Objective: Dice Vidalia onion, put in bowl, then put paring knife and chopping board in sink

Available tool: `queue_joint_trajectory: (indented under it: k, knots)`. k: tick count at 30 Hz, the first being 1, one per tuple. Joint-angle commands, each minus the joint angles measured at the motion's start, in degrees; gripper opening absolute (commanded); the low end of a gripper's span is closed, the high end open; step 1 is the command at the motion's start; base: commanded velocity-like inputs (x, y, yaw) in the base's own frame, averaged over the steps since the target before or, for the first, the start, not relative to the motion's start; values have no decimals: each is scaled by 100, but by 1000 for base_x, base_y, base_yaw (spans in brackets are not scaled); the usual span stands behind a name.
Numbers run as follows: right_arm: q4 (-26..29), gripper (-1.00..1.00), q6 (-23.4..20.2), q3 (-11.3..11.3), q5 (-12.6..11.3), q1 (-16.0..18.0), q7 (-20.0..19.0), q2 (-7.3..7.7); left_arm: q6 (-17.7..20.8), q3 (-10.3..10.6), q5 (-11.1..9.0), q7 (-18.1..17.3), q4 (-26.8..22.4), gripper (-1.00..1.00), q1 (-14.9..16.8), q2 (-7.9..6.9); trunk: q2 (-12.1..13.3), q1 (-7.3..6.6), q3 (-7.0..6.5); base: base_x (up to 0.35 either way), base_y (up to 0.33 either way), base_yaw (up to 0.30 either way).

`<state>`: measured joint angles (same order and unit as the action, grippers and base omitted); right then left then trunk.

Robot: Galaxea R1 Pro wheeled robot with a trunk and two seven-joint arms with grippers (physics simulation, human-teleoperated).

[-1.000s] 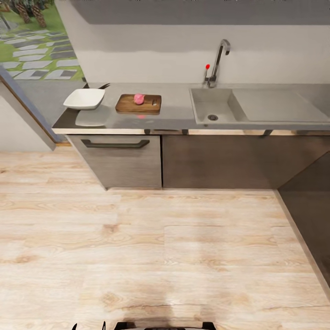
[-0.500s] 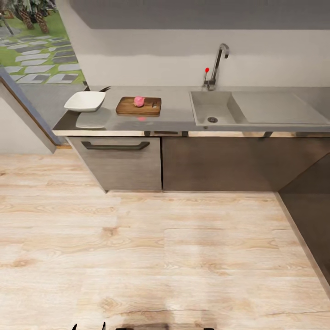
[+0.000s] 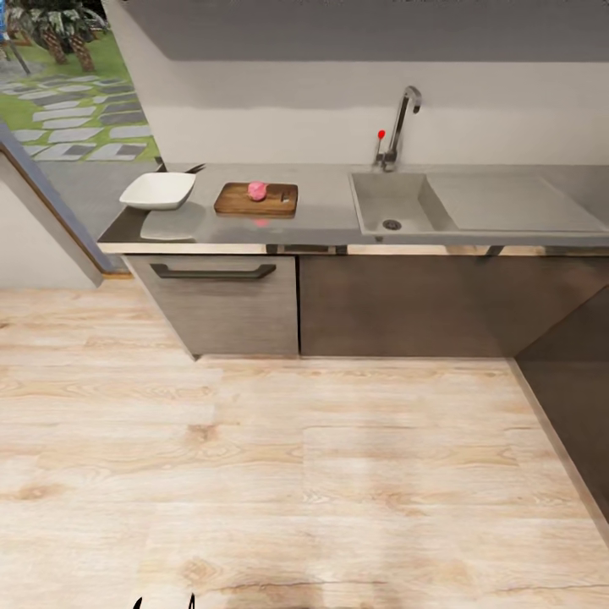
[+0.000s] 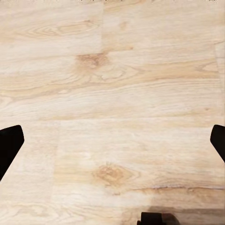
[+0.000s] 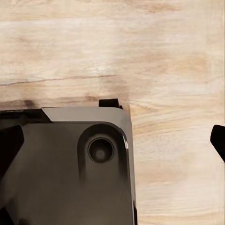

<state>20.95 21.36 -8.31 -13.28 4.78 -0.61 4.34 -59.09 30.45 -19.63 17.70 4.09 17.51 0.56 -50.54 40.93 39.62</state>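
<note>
Head view has drawn back from the counter [image 3: 321,222], where the onion [image 3: 256,190] lies on the chopping board [image 3: 241,201] near its middle, undiced; both fingers spread wide, empty.

Pink onion [image 3: 256,190] on chopping board [image 3: 237,202] (countertop [image 3: 321,211])

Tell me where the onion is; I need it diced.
In the head view, the onion sits on the board, between the bowl and the sink.
</note>
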Motion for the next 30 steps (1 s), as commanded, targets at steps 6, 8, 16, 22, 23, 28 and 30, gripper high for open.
queue_joint_trajectory:
  k: [6, 8, 16, 22, 23, 28, 30]
  knots:
    - [-295, 100, 1365, -22, -66, 2, -1, 14, -24, 49, -23, 23, 22, 100, 7, 11, -245, 133, 60, 0, 0, 0]
    - [-329, 100, 1463, -22, -69, 0, -1, 7, -24, 49, -23, 21, 22, 100, 7, 13, -326, 177, 82, 0, 0, 0]
    - [-345, 100, 1510, -18, -70, 5, -1, 6, -46, 45, -18, 23, 0, 100, 7, 14, -647, 353, 173, 0, 0, 0]
    - [-345, 100, 1518, -19, -70, 3, -1, 6, -87, 33, -19, 22, -82, 100, 7, 9, -887, 484, 243, 0, 0, 0]
    - [-345, 100, 1519, -20, -70, 3, -1, 6, -91, 32, -17, 22, -102, 100, 7, 11, -927, 506, 254, 0, 0, 0]
    - [-346, 100, 1520, -21, -70, 4, -1, 6, -91, 28, -15, 22, -148, 100, 7, 14, -1128, 616, 312, 0, 0, 0]
    - [-346, 100, 1520, -20, -70, 5, -1, 6, -91, 20, -15, 24, -243, 100, 7, 12, -1208, 660, 335, 0, 0, 0]
